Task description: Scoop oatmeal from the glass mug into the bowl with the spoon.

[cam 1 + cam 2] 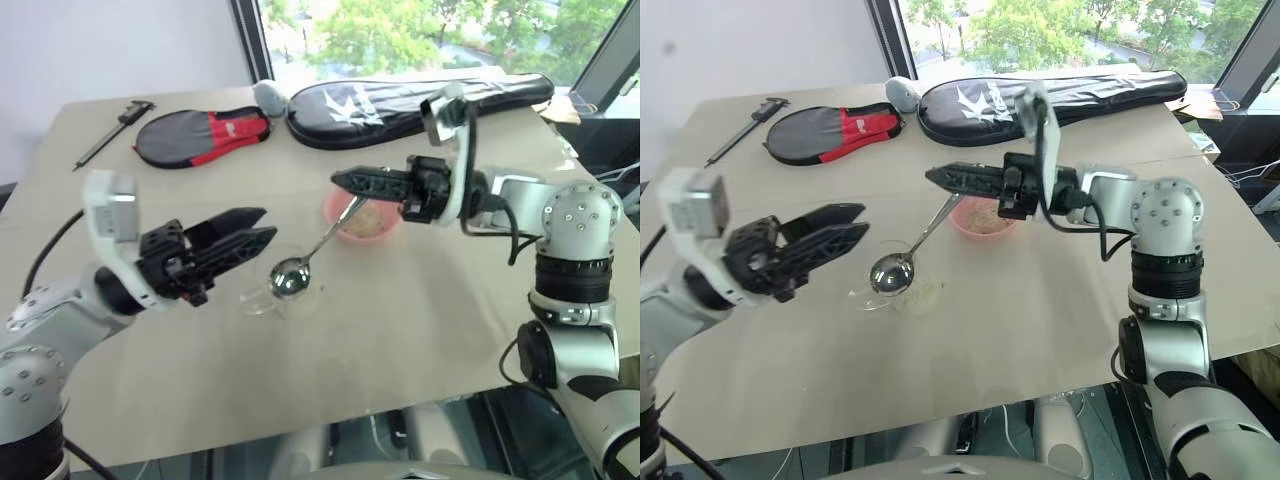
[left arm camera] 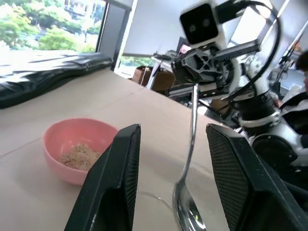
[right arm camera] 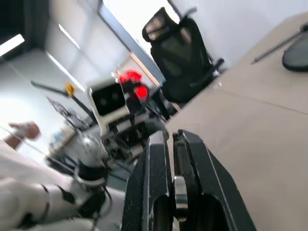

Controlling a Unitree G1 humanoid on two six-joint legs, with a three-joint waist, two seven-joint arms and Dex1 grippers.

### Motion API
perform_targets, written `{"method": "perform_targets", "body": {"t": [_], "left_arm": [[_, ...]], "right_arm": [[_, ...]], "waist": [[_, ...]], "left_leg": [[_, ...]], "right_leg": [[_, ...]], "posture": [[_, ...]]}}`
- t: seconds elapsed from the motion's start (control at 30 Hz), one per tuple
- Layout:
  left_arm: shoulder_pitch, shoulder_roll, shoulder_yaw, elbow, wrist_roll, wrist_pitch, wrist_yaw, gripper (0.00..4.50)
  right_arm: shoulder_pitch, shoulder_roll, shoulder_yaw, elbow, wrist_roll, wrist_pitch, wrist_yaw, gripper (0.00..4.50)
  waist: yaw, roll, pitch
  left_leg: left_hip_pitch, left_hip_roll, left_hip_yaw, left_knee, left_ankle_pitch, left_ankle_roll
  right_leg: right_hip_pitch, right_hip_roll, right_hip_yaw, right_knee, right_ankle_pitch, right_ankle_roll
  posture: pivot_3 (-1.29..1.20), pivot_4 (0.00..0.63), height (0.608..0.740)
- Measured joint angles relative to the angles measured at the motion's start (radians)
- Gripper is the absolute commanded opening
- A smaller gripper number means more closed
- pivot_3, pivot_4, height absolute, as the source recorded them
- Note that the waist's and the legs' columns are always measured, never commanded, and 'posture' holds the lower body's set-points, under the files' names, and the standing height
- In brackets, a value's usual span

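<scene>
Fingers of the right end effector (image 1: 345,181) are pressed together on the top of the spoon's (image 1: 315,252) thin handle, and the spoon hangs down and slants toward the robot's left, its shiny rounded bowl facing up. That spoon bowl sits right over the glass mug (image 1: 283,292), at or just above its rim; I cannot tell whether it touches the glass. The spoon bowl looks empty.

The left end effector (image 1: 258,228) stands just to the left of the mug, raised off the bench (image 1: 420,330), its two black fingers (image 2: 115,183) parted about halfway with nothing between them; in the left wrist view the spoon hangs in the gap beyond them. It is not touching the mug.

The mug rests on the bench near the front middle, handle toward the robot's left, with pale oatmeal (image 1: 925,293) visible low inside it. Just behind it, toward the window, is the pink bowl (image 2: 57,139), also holding a small heap of beige oat flakes.

Further back lie a red and black paddle cover (image 1: 200,135), a long black racket bag (image 1: 420,100), and a black caliper (image 1: 112,130) near the far left corner
</scene>
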Motion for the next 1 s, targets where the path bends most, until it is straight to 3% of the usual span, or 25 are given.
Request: {"method": "perform_targets", "body": {"t": [0.17,0.3,0.5,0.63,0.8,1.0], "left_arm": [[0.062,0.006,0.037,-0.035,-0.020,-0.020,0.037,2.21],[0.123,-0.030,0.067,-0.067,0.068,-0.073,0.095,2.21],[0.424,-0.234,0.114,-0.220,0.398,-0.236,0.193,2.21],[0.515,-0.348,0.097,-0.318,0.586,-0.368,0.217,2.21],[0.702,-0.471,-0.065,-0.320,0.870,-0.567,0.173,2.21],[0.741,-0.578,-0.243,-0.210,1.091,-0.798,0.169,2.21]], "right_arm": [[-0.004,-0.003,-0.008,0.032,0.080,0.034,-0.045,0.00],[-0.004,-0.019,-0.019,0.064,0.123,0.035,-0.092,0.00],[0.002,-0.157,-0.143,0.221,0.181,0.019,-0.215,0.00],[0.004,-0.184,-0.181,0.292,0.198,0.011,-0.282,0.00],[0.005,-0.198,-0.210,0.343,0.194,0.008,-0.331,0.00],[0.005,-0.182,-0.208,0.358,0.163,0.003,-0.347,0.00]], "waist": [[-0.001,0.000,0.000],[0.000,0.000,0.000],[0.006,0.000,0.000],[0.007,0.000,0.000],[0.002,0.000,0.000],[0.003,0.000,-0.001]], "left_leg": [[0.000,0.000,0.001,0.000,0.000,0.000],[0.000,0.000,0.002,0.000,0.000,0.000],[-0.002,0.000,0.004,-0.001,0.000,0.001],[-0.002,0.001,0.005,-0.001,-0.002,0.003],[-0.001,0.001,0.007,0.000,-0.005,0.009],[-0.001,0.002,0.008,0.002,-0.005,0.010]], "right_leg": [[0.000,0.003,0.001,0.000,0.000,0.000],[0.000,0.003,0.002,0.000,0.000,0.000],[0.000,0.000,0.003,-0.005,0.000,-0.001],[0.001,-0.001,0.004,-0.006,-0.002,-0.003],[0.002,0.000,0.005,-0.006,-0.002,-0.004],[0.003,0.004,0.005,-0.005,-0.001,-0.003]], "posture": [[0.00,0.150,0.740],[0.00,0.150,0.740],[0.00,0.150,0.740],[0.00,0.150,0.740],[0.00,0.150,0.740],[0.00,0.150,0.740]]}}
